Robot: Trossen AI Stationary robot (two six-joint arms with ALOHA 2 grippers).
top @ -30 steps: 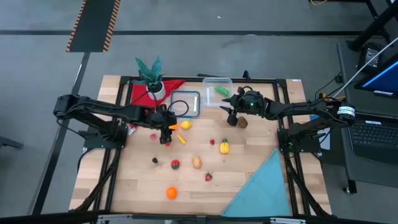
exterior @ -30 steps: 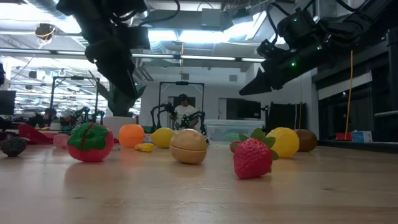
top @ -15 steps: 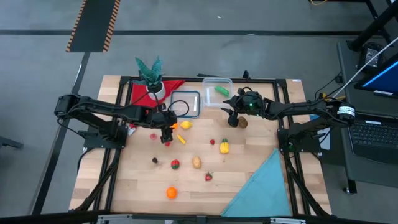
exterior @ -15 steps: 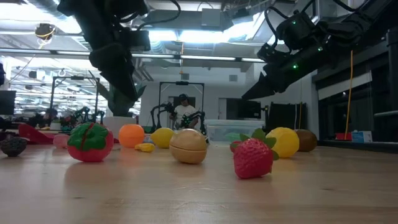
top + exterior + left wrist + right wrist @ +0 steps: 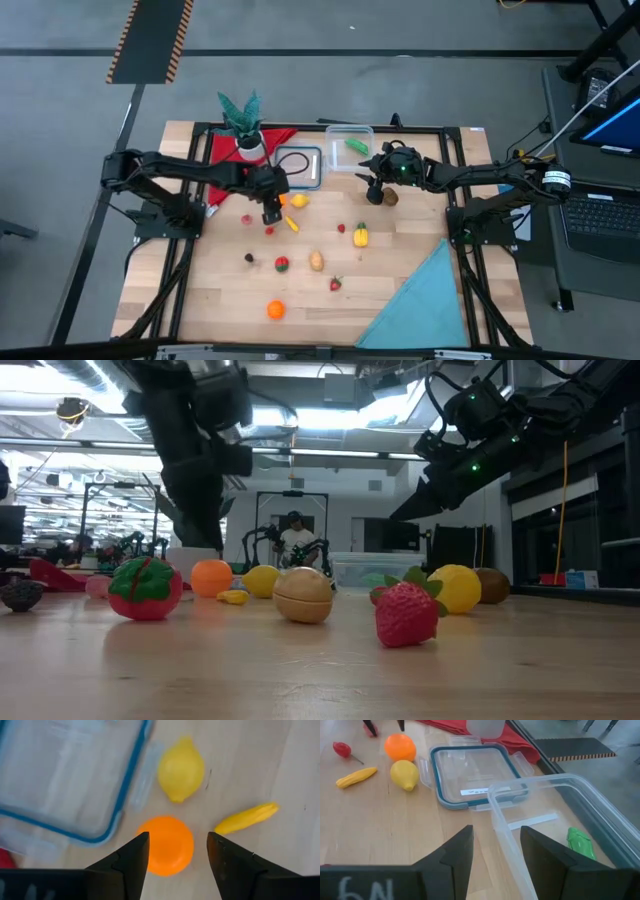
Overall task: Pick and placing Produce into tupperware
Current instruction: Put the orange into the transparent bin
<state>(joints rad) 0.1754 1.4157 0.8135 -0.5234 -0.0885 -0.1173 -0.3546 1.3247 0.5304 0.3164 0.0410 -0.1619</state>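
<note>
Orange fruit: an orange round toy (image 5: 167, 845) lies on the wooden table (image 5: 400, 290), just beside the corner of the flat lid with blue rim (image 5: 70, 775). It is not lifted yet.
Left gripper: the left gripper (image 5: 177, 855) hangs right above this orange fruit. Its two fingers are spread, one on each side of the fruit, and they do not touch it.
Neighbours: a yellow lemon (image 5: 181, 767) and a small yellow long piece (image 5: 246, 818) lie near the orange fruit, outside the fingers.
Right gripper: the right gripper (image 5: 495, 852) waits over the near wall of the tupperware (image 5: 592, 805). Its fingers stand apart and hold nothing.
Tupperware: the clear tub (image 5: 349, 146) stands at the far edge of the table, between the two arms. One green piece (image 5: 581, 842) is already inside.
Other produce: a strawberry (image 5: 407, 612), a red tomato-like piece (image 5: 145, 588), a beige round piece (image 5: 303, 595) and some more lie spread over the middle of the table, well apart from the tub.
Step in hand: I judge it is the approach for picking the orange fruit; most produce is still outside.
Next move: the left arm should probably go lower so the fingers come around the widest part, then close gently. The lid rim is very near to one finger, so it could be pushed.
</note>
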